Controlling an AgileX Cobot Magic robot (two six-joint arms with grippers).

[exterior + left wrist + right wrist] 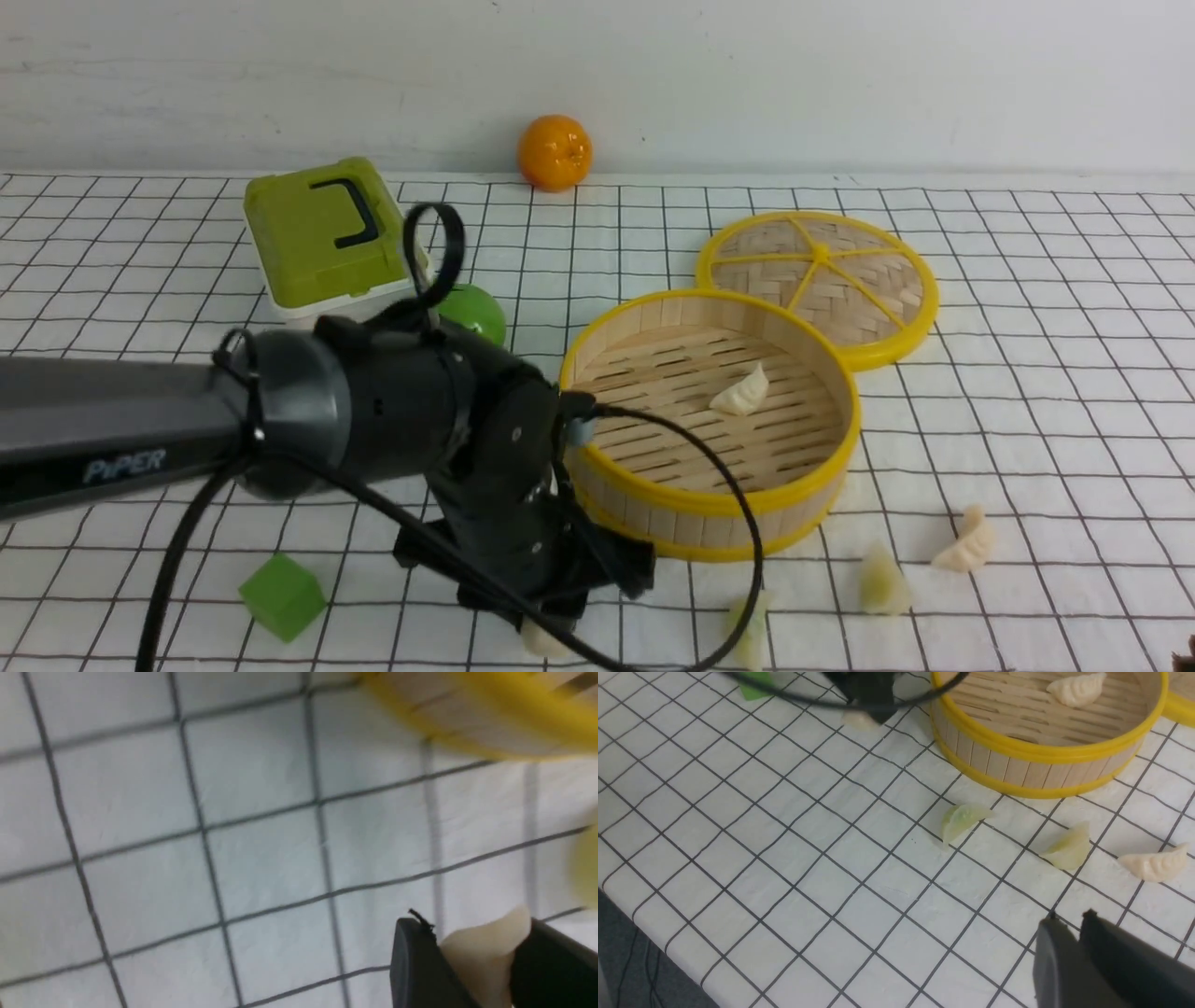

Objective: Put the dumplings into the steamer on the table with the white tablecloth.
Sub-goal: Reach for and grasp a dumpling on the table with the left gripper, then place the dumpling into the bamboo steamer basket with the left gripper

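Dumplings [742,392] are split up: one white sits in the steamer [709,504], while two green ones [882,583] and a white one [966,543] lie on the table [1027,373] before it. The left arm reaches in low with its wrist bent down, and the left claw [479,940] clamps a fifth dumpling [486,961] near the steamer wall. The right claw [1070,920] hovers over the table, fingers together and empty.

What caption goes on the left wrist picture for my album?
Left gripper pinching a white dumpling, with the cloth and steamer beyond.
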